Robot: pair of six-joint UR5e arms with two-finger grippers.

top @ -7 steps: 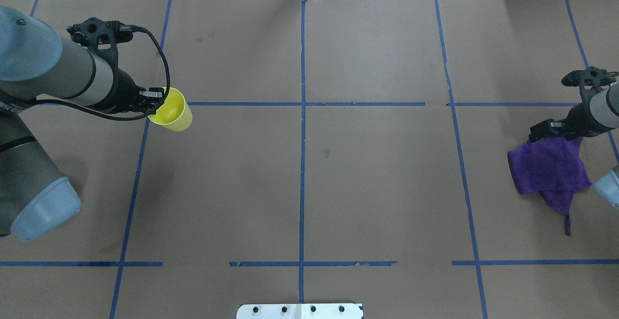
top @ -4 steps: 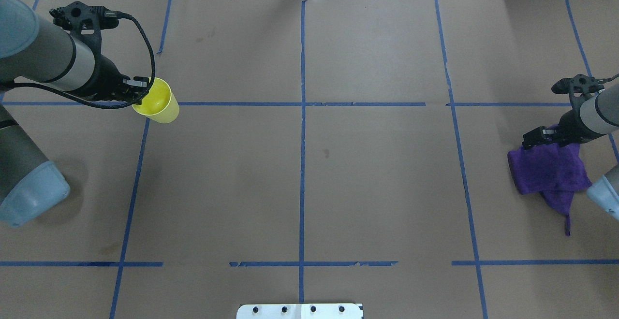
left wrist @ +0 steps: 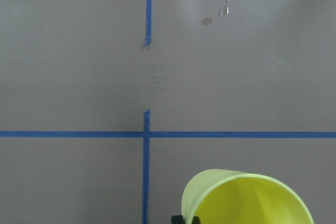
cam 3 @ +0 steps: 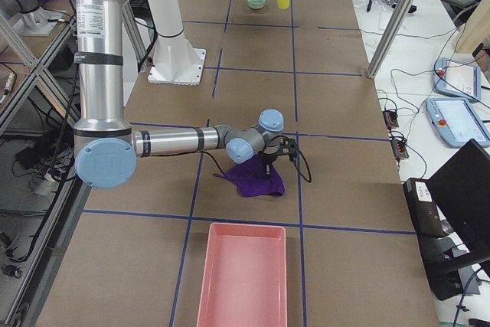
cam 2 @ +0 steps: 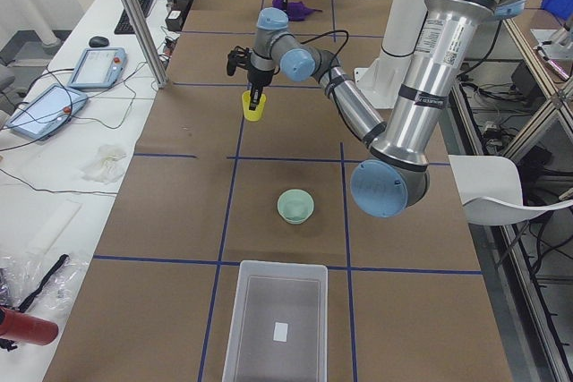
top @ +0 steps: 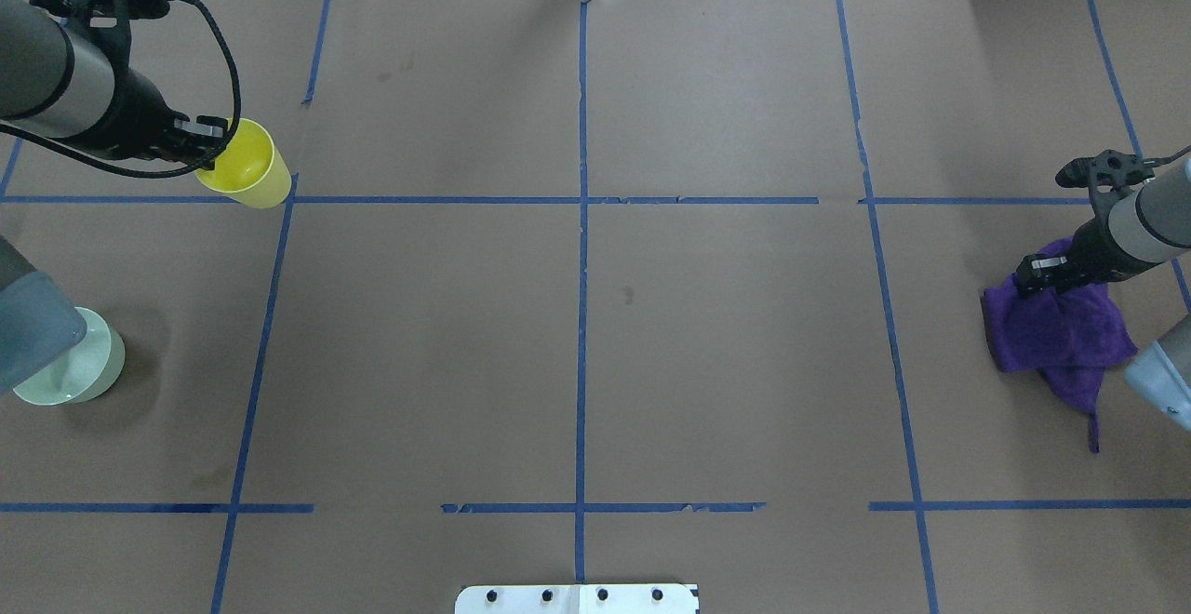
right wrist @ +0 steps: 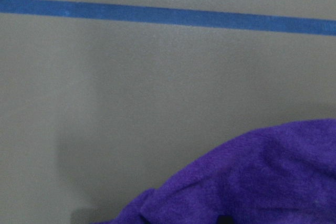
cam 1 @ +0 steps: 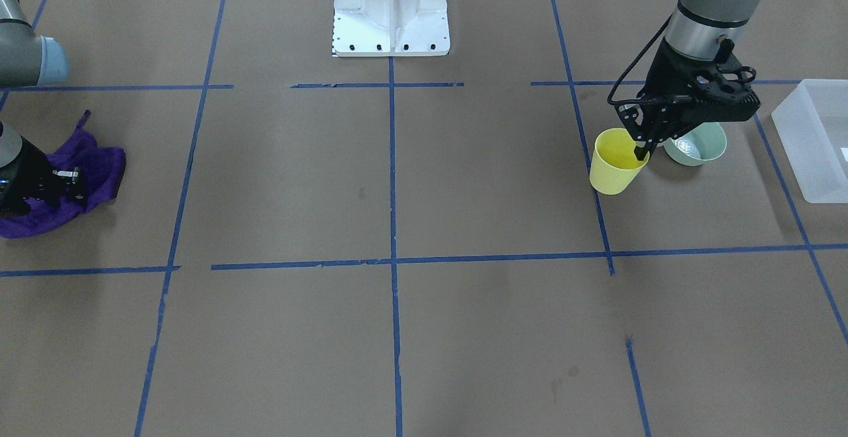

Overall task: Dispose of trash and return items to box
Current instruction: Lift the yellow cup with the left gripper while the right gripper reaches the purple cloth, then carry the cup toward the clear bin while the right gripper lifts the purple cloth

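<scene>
The mint-green bowl (cam 2: 295,206) sits on the brown paper (top: 726,363) between the yellow cup (cam 1: 616,169) and the translucent box (cam 2: 276,319). It is near the cup and apart from the box. In the front-facing view the body of the left gripper (cam 1: 641,153) hides part of the bowl.

The box lies at the table's end on the robot's left, and a small white patch shows on its floor. A pink tray (cam 3: 243,273) lies at the opposite end, with a purple cloth (top: 1056,335) near it.

The left gripper is clamped on the cup's rim, one finger inside and one outside. The cup is mouth up, its long axis close to vertical, near a crossing of blue tape lines (left wrist: 146,135) — its base is lifted off the paper.

The right gripper (top: 1037,270) sits at the cloth's edge — whether it is closed on the fabric cannot be told.
</scene>
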